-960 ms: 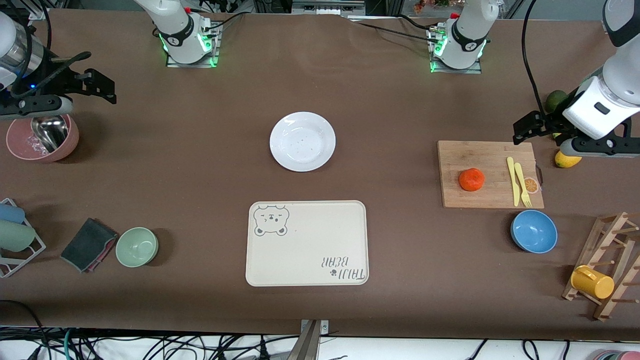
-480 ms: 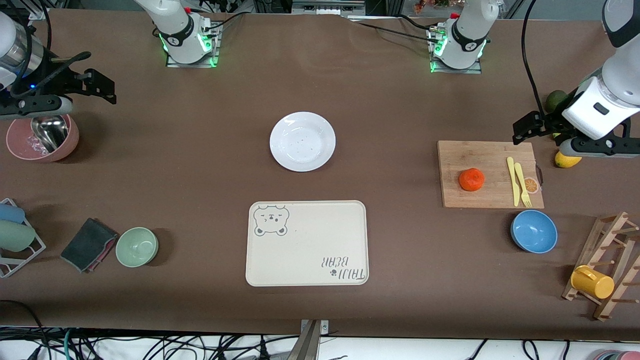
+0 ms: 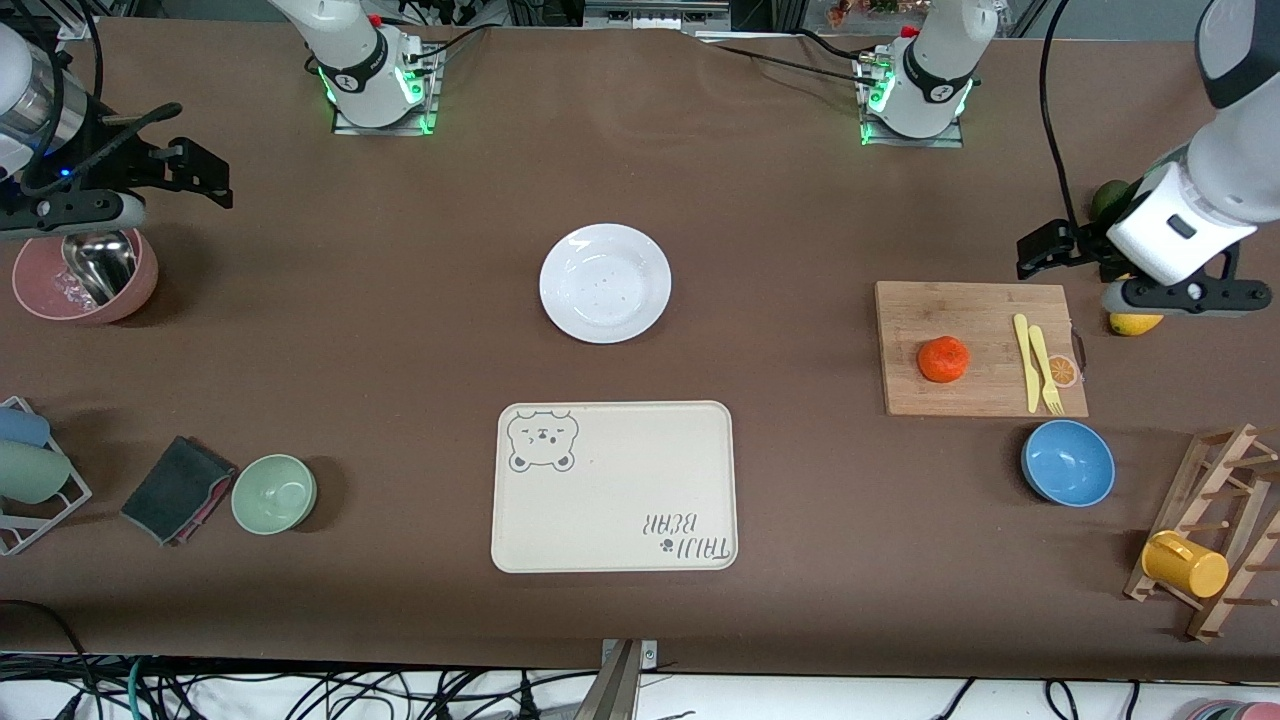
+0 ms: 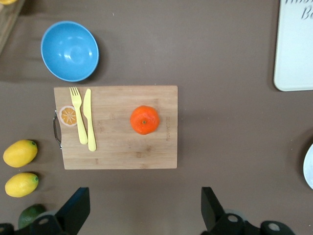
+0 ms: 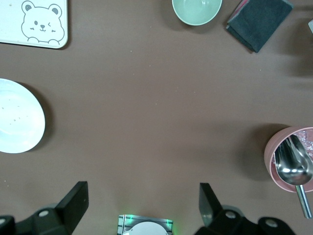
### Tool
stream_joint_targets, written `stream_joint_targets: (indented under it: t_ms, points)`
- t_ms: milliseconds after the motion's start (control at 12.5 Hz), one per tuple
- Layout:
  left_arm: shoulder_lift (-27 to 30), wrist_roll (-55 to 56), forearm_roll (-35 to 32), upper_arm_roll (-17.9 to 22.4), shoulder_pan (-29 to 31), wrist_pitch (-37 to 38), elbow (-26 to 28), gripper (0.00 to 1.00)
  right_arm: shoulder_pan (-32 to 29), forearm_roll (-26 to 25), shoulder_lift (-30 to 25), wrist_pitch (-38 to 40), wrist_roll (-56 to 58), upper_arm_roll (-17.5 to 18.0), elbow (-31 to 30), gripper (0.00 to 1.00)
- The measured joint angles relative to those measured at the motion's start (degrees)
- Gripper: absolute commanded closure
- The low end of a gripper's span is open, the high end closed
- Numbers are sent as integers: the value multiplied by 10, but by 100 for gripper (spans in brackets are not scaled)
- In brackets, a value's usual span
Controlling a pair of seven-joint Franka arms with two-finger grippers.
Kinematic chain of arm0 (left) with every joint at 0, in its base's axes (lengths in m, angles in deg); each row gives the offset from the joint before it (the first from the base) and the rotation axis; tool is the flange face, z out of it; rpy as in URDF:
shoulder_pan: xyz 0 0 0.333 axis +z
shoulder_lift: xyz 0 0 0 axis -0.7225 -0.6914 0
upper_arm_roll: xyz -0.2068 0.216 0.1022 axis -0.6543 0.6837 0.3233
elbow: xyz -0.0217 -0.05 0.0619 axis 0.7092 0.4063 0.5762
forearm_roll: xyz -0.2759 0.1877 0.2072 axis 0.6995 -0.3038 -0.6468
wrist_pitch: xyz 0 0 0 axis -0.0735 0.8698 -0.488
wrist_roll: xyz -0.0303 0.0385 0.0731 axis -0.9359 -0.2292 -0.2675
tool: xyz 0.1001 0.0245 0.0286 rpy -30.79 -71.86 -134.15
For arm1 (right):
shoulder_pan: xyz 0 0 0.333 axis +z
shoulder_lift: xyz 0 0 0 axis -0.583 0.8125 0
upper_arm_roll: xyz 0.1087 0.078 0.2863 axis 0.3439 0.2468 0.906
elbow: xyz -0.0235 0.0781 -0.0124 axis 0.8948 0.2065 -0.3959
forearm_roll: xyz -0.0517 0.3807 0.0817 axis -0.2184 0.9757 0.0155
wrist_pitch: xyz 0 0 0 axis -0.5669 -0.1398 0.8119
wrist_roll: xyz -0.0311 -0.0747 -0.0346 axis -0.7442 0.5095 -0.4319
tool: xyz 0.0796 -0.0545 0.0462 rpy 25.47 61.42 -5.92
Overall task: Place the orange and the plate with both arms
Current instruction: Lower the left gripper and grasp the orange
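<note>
The orange (image 3: 943, 359) sits on a wooden cutting board (image 3: 920, 310) toward the left arm's end of the table; the left wrist view shows the orange (image 4: 145, 120) too. The white plate (image 3: 605, 283) lies bare at the table's middle, and the right wrist view catches part of the plate (image 5: 17, 117). My left gripper (image 3: 1035, 252) hangs open over bare table beside the board's edge, its jaws (image 4: 144, 213) wide and empty. My right gripper (image 3: 205, 175) waits open over the table by a pink bowl, nothing between its jaws (image 5: 142, 208).
A cream bear tray (image 3: 613, 487) lies nearer the camera than the plate. Yellow fork and knife (image 3: 1035, 360) share the board. Around stand a blue bowl (image 3: 1068, 462), lemons (image 3: 1135, 323), a green fruit (image 3: 1108, 198), a mug rack (image 3: 1215, 500), a green bowl (image 3: 274, 493), a cloth (image 3: 177, 489) and the pink bowl (image 3: 85, 275) with a scoop.
The left arm has shifted slightly, carrying its open gripper a little toward the table's middle. The right arm, the orange and the plate have not moved.
</note>
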Motion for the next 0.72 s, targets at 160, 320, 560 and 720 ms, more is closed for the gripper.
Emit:
stream_joint_targets:
  t_ms: [160,320,560,720]
  points:
    - [-35,0,0,1,3,-6,6,0,0,0,0,0,0,0,0,0]
    - [-77,-9,0,1,5,-28,8,0,0,0,0,0,0,0,0,0]
    - [-134,-26,-1,0,4,-96,30,0,0,0,0,0,0,0,0,0]
    - [-158,-35,-9,0,4,-169,75,0,0,0,0,0,0,0,0,0]
